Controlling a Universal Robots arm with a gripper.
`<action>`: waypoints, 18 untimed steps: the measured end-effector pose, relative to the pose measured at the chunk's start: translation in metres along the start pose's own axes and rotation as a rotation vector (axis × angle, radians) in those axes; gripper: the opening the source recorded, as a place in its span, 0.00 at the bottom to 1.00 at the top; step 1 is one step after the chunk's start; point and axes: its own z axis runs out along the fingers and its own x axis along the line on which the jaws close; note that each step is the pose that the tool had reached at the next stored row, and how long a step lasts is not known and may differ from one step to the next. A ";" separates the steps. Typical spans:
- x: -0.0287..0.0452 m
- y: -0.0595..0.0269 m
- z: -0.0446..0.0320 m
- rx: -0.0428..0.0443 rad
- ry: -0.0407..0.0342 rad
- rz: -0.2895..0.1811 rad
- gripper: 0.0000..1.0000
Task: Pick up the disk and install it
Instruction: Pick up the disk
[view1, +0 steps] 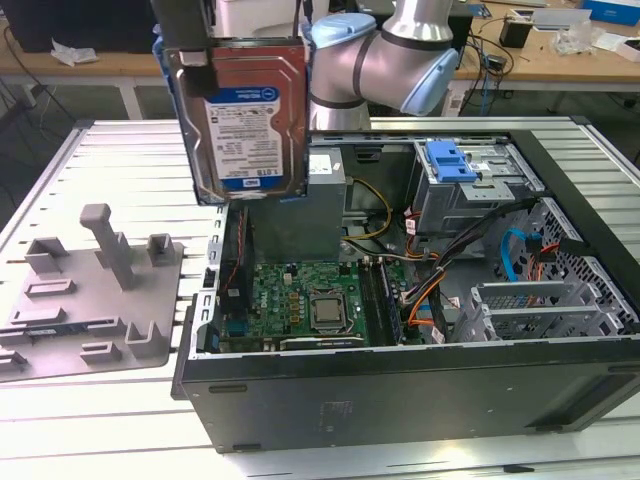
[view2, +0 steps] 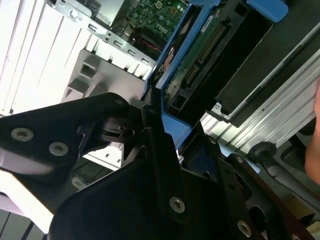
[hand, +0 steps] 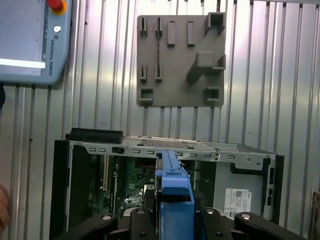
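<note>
The gripper's black body (view2: 150, 125) sits closest to the lens in the second wrist view. Its jaws are clamped on the edge of the disk (view2: 200, 55), pressing on the blue carrier (view2: 167, 70) that frames it, and the drive's green circuit-board face is turned toward this camera. In the first wrist view the carrier's narrow blue edge (hand: 172, 192) runs straight out between the dark fingers (hand: 144, 224).

In the exterior view the gripper (view1: 195, 55) holds the disk (view1: 245, 110) upright in the air with its white-and-blue label facing the camera. The drive hangs above the exterior view's left part of the open computer case (view1: 400, 405), clear of the table. The first wrist view looks down past the disk into the computer case (hand: 170, 146), and the motherboard (hand: 127, 175) shows below the drive.

Inside the case, the exterior view shows the motherboard (view1: 300, 300) with its processor (view1: 327, 312). A grey power-supply box (view1: 325, 195) sits behind it. Toward the exterior view's right is a metal drive cage (view1: 470, 190) topped by a blue latch piece (view1: 450, 160), with bundled cables (view1: 440, 270) between them.

A grey fixture plate (view1: 90, 290) with raised blocks lies on the slatted metal table (view1: 120, 160), beside the case on the exterior view's left. The robot arm (view1: 385, 60) bends in behind the disk.
</note>
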 end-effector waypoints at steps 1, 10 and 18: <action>0.0034 -0.0050 -0.0003 -0.0011 -0.0001 0.000 0.36; 0.0234 -0.0360 -0.0016 -0.0069 -0.0014 0.000 0.36; 0.0443 -0.0730 -0.0018 -0.0124 -0.0034 0.000 0.36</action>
